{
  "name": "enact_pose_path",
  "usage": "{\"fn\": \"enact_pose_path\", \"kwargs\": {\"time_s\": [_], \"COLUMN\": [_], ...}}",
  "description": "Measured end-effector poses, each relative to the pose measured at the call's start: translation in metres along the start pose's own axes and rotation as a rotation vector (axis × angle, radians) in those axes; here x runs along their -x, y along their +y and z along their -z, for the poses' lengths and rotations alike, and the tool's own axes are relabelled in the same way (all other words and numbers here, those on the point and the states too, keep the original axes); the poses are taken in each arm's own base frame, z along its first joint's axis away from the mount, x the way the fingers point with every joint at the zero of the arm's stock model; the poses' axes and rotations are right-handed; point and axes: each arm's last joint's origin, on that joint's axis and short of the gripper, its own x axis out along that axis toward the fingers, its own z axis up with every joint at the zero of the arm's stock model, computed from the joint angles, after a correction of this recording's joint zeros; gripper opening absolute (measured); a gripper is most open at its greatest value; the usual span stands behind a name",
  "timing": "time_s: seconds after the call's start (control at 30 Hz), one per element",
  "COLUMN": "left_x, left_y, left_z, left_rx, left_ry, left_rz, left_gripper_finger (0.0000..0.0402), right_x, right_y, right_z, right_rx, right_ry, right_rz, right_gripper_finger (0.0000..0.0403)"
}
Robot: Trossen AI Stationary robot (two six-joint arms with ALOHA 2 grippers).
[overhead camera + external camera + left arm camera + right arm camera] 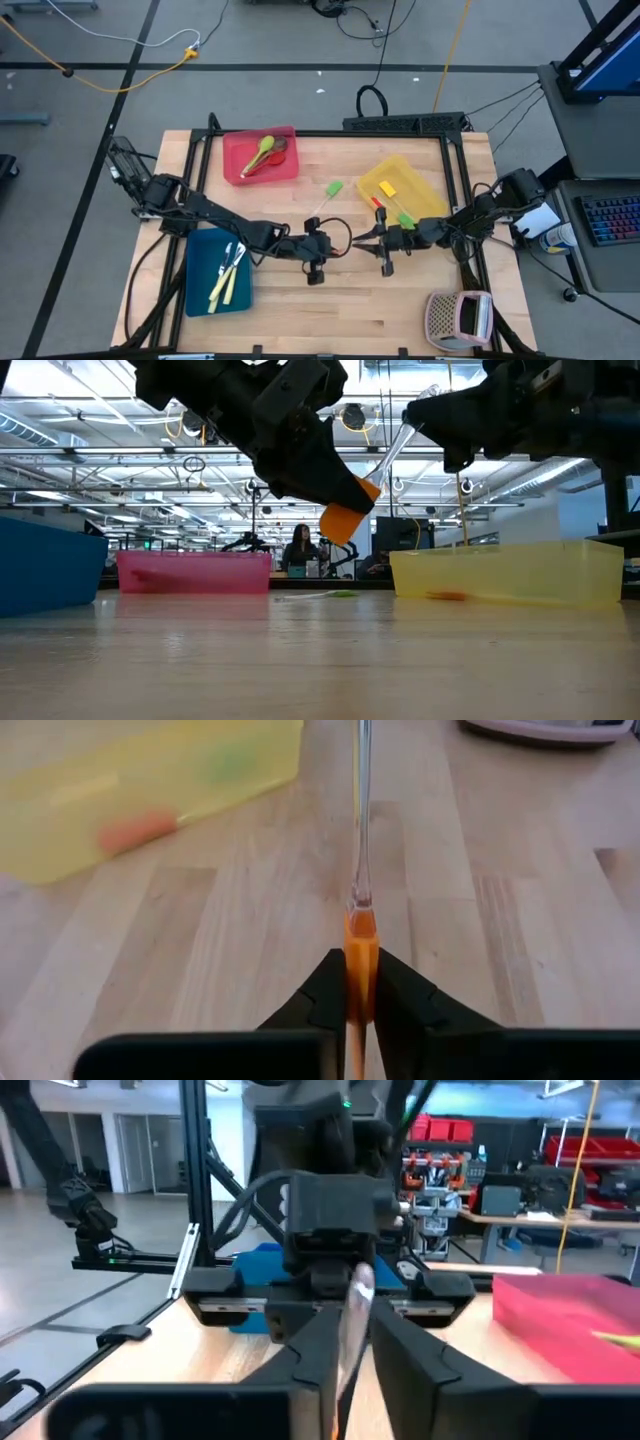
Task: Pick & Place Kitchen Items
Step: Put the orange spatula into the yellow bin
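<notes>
Meeting over the middle of the bench, the two arms held a single orange-headed spatula between them. The left end effector was clenched on the orange head, its two dark fingers pressed flat on either side of it. The clear handle ran straight out from there towards the other arm. The right end effector faced it from just beside, with the handle's far end lying between its fingers; they stood close about it, but I could not tell whether they actually gripped.

From the low view the orange head hung clear above the wood.

Elsewhere, the red tray near the back held green and red spoons. The blue tray, nearer the left arm's side, carried cream-handled knives. The yellow tray had a few small pieces in it, and a green-headed spatula lay on the bare bench between the red and yellow trays. A pinkish perforated box sat at the front right corner.
</notes>
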Motion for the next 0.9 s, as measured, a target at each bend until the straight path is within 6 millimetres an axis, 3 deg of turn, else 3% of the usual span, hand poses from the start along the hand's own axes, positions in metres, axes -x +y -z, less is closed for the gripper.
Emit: {"fn": "enact_pose_path", "kwargs": {"time_s": [0.2,0.9], "left_x": [0.000,0.000], "left_y": [0.002,0.002], "left_z": [0.000,0.006], "left_rx": [-0.005,-0.012], "left_ry": [0.003,0.073], "left_rz": [-0.003,0.036], "left_gripper_finger": [0.0032,0.0071], "right_x": [-0.009,-0.012], "right_y": [0.002,-0.004], "right_z": [-0.005,-0.003], "right_rx": [0.064,0.068], "right_ry": [-0.014,0.011], "right_rz": [-0.091,-0.091], "right_gripper_finger": [0.0010,0.0008]}}
